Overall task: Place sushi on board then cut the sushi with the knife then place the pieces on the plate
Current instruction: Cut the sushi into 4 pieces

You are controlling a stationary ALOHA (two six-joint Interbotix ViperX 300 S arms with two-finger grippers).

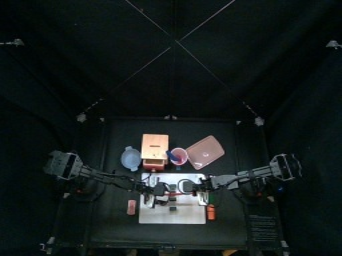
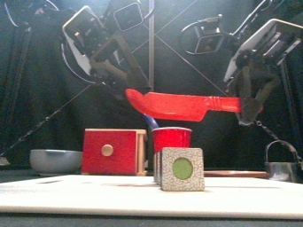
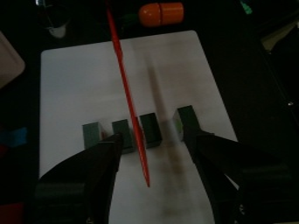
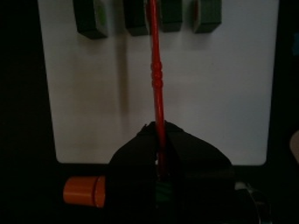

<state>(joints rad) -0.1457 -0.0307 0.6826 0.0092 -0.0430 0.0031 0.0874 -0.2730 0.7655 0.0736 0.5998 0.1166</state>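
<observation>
We find the right gripper (image 4: 158,147) clamped on the knife (image 2: 178,105), its blade held above the sushi (image 3: 149,127), four blocks in a row on the board (image 3: 82,79). The left gripper (image 3: 158,150) hovers over them, jaws apart.

right jaws: clamped on red knife (image 4: 156,79) | 4 sushi pieces (image 4: 90,17) on white board (image 4: 70,96)

Robot lab booth: black curtains (image 1: 171,60) enclose small table (image 1: 114,228).
</observation>
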